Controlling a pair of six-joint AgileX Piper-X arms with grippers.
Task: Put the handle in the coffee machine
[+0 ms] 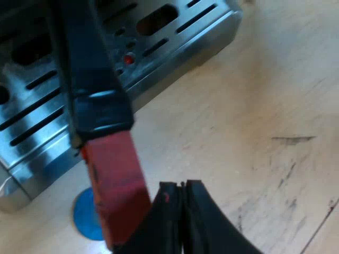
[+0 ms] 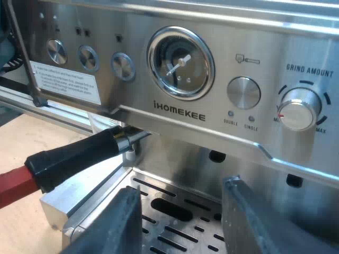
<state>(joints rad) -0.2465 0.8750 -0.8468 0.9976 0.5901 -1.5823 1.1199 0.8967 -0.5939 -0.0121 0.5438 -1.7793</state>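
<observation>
The handle (image 2: 74,156) sat in the front of the machine (image 2: 180,114), its metal neck meeting it below the gauge (image 2: 181,62). Its red end (image 1: 114,185) stuck out past the corner of the tray (image 1: 32,106). The left gripper (image 1: 183,206) had its fingers pressed together just beside the red end; I could not tell whether they touched it. The right gripper (image 2: 181,189) hung spread over the tray, holding nothing. A blue disc (image 1: 85,214) lay on the counter (image 1: 254,95) by the tray's corner, beneath the red end.
</observation>
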